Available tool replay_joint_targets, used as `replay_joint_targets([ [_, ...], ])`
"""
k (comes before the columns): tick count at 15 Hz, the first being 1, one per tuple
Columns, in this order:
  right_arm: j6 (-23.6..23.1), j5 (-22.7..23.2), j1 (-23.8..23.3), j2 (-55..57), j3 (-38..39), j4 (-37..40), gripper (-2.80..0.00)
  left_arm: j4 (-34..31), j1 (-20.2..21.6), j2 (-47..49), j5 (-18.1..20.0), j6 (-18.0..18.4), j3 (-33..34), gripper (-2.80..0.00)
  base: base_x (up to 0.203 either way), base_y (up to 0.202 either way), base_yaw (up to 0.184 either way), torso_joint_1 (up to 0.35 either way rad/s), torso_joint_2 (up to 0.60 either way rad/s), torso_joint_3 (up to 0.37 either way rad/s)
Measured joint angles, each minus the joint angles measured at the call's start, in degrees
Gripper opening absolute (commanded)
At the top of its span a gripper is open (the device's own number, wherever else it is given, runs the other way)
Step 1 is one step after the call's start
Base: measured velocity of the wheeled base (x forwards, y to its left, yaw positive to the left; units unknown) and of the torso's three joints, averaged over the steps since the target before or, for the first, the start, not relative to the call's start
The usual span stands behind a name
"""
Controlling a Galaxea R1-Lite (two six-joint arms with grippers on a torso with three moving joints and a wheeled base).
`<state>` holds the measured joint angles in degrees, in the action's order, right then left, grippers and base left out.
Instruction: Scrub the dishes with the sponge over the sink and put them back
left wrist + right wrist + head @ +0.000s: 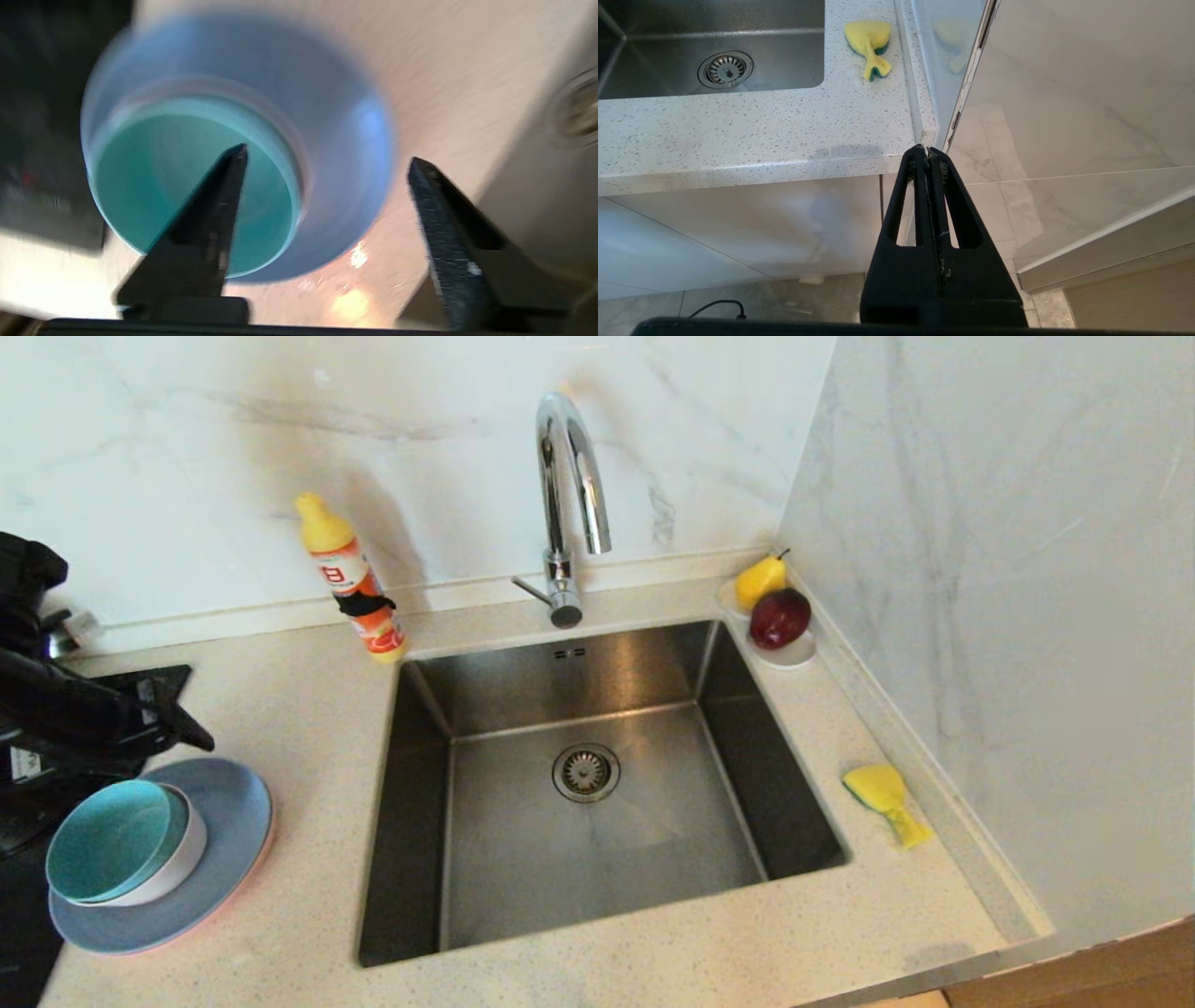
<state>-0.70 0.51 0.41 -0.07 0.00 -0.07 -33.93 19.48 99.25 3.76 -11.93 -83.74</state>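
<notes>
White "8"-like mark — orange bottle (pixel 359 588) label — otherwise illegible.

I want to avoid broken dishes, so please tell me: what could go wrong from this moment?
1. The teal bowl sits tilted inside the white bowl on the grey-blue plate. It may slip or rock.
2. The open left end effector hovers just above this stack. One finger is over the teal bowl, and a careless move could knock it.
3. The sponge lies across the sink, near the parked, shut right end effector.
</notes>
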Motion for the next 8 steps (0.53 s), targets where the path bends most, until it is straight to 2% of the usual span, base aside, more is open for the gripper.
replay_joint_targets([
  [3,0.0,0.0,0.0,0.0,0.0,0.0,-2.80,1.1,-0.1,-3.3,2.3,0.6,-4.3,-2.80,0.000,0.000,0.000,0.000,0.00,0.000],
  [6,0.0,0.0,0.0,0.0,0.0,0.0,-2.80,3.8,-0.2,-6.7,11.3,1.2,-7.8,-2.80,0.000,0.000,0.000,0.000,0.00,0.000],
  [8,0.0,0.0,0.0,0.0,0.0,0.0,-2.80,8.7,-1.2,-8.6,14.7,4.9,-8.2,-2.80,0.000,0.000,0.000,0.000,0.00,0.000],
])
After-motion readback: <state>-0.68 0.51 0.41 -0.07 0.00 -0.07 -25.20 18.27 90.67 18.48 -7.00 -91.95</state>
